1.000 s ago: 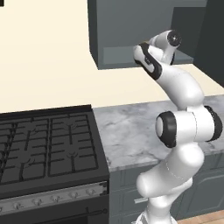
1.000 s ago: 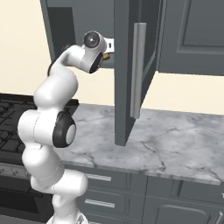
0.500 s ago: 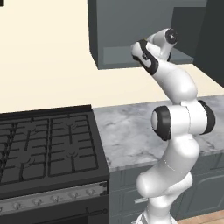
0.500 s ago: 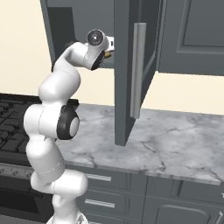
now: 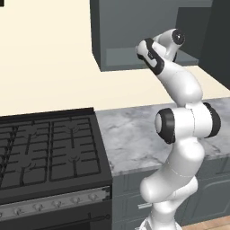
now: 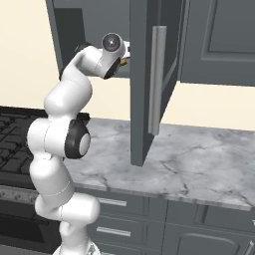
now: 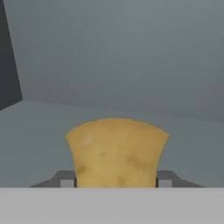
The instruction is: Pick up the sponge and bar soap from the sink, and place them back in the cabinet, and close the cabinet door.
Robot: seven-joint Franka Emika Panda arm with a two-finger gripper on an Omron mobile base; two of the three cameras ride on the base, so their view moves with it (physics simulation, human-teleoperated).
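One sponge (image 7: 117, 151), mustard yellow, clamped in the gripper (image 7: 116, 180), a dark fingertip (image 7: 66, 179) pressed to each side. Held up inside the open cabinet (image 5: 130, 57), above its pale grey shelf (image 7: 39, 131) and facing the grey back wall. Arm (image 5: 179, 85) raised high from the base, wrist reaching into the cabinet mouth. Cabinet door (image 6: 149, 79) swung wide, jutting out over the marble counter (image 6: 199, 164), slim bar handle (image 6: 156, 79) upright on its front. Just a sliver of yellow visible at the hand in the right base view. Black stove (image 5: 45, 157) beside the counter on the left. Grey drawers (image 6: 119, 219) beneath the counter.
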